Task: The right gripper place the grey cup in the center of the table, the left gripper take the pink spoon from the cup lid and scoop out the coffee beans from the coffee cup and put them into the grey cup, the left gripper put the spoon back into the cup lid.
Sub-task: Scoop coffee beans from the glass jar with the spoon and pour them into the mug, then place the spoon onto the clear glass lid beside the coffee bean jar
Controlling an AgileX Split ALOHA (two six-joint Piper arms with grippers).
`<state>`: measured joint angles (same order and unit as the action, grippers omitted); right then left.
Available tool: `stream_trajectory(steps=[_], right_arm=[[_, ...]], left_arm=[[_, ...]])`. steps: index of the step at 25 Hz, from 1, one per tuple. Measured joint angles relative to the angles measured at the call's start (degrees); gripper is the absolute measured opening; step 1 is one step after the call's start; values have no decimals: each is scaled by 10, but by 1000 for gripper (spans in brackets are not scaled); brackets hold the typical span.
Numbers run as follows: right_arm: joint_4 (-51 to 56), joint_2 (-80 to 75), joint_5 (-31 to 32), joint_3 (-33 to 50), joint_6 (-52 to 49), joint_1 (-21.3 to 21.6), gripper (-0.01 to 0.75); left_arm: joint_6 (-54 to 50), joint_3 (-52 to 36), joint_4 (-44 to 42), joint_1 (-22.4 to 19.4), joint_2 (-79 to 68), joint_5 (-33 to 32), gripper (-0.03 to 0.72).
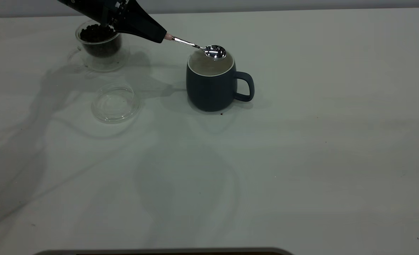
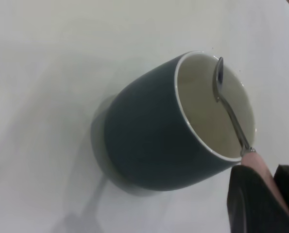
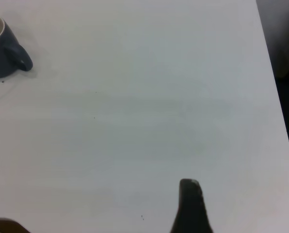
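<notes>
Left hand (image 1: 161, 36) clamped on the pink spoon (image 1: 195, 45) handle, its bowl tilted over the grey cup (image 1: 213, 85) just beyond the hand. Coffee cup (image 1: 99, 44) sits beneath the arm, cup lid (image 1: 115, 103) nearby on the worktop (image 1: 301, 159). Right hand (image 3: 190, 206): one finger visible, state cannot be told.

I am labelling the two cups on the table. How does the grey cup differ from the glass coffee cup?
The grey cup is opaque and dark; the coffee cup is clear glass. No beans show in the grey cup; the coffee cup holds dark beans. The spoon hangs over the grey cup only. Both stand upright, each with a handle.
</notes>
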<state>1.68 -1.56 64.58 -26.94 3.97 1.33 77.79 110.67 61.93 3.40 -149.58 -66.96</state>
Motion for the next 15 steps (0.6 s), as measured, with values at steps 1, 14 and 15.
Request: stream_trajectory(steps=[1, 14, 15], right_arm=[[0, 0, 0, 0, 0, 0, 591], [0, 0, 0, 0, 0, 0, 591], [0, 0, 0, 0, 0, 0, 591]], left_arm=[[-27, 0, 0, -1, 0, 0, 114], [-67, -162, -40, -91, 180, -1, 114], [-58, -184, -40, -105, 184, -1, 114]])
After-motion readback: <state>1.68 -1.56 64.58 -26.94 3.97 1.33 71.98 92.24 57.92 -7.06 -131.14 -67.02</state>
